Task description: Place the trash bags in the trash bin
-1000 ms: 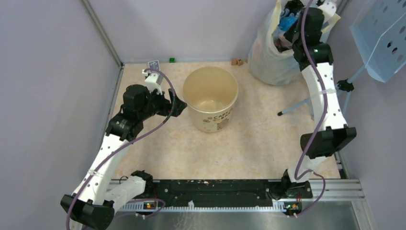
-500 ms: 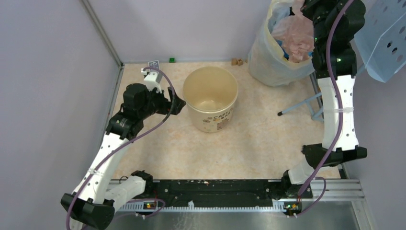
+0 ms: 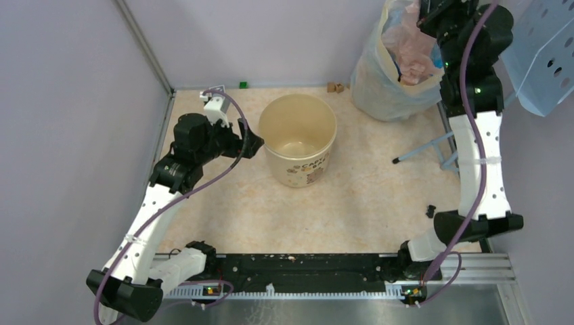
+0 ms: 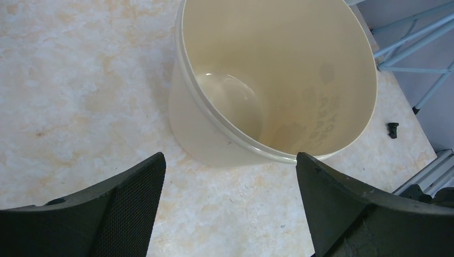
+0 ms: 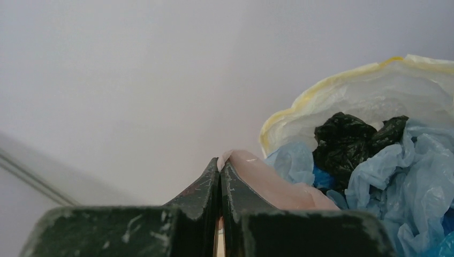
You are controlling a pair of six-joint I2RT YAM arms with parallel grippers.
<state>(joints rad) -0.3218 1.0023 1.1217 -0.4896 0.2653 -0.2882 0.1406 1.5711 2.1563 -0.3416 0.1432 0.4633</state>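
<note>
The cream-yellow trash bin (image 3: 298, 139) stands upright and empty in the middle of the floor; it fills the top of the left wrist view (image 4: 267, 80). My left gripper (image 3: 251, 140) is open, just left of the bin's rim, touching nothing (image 4: 230, 176). My right gripper (image 3: 428, 15) is raised at the back right, shut on the pale-pink trash bag (image 3: 411, 47), which hangs over the mouth of the large whitish-yellow bag. In the right wrist view the pink plastic (image 5: 267, 182) is pinched between the closed fingers (image 5: 220, 171).
The large whitish-yellow bag (image 3: 379, 88) with blue and black contents (image 5: 369, 150) leans in the back right corner. A metal stand leg (image 3: 420, 149) crosses the floor on the right. Small bits lie by the back wall (image 3: 334, 87). Walls enclose left and back.
My right arm has lifted out of the big bag, pulling the pink bag up with it. My left arm has barely moved.
</note>
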